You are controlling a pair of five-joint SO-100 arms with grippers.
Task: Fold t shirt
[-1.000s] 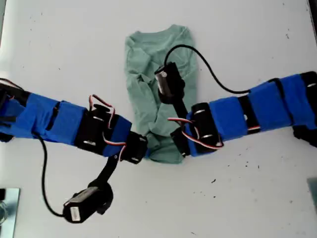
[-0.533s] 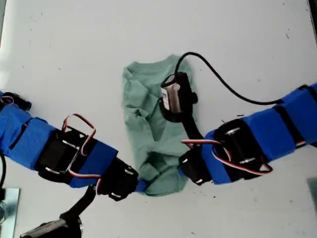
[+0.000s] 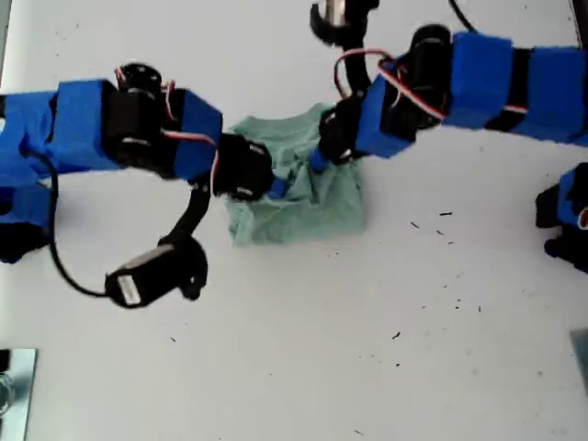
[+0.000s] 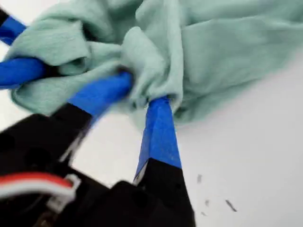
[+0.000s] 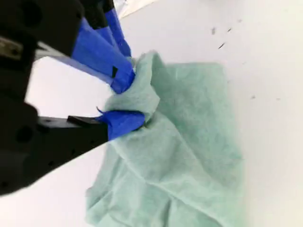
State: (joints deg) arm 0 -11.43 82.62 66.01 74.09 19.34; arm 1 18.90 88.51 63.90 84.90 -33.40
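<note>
Both pincers are opening on bunched cloth along one edge of the shirt [image 3: 312, 209]. My first pincer [image 4: 142, 92] comes in from the exterior view's right and my second pincer [image 5: 135, 99] from its left, so they nearly meet. The shirt lies in the upper middle of the worktop in the exterior view. Its heap spreads from both grips toward that view's bottom. Both arms are raised and equally near, so I judge releasing has begun.

bare white table [image 3: 367, 349] around bunched t shirt [image 3: 312, 207], arms crowding it
</note>
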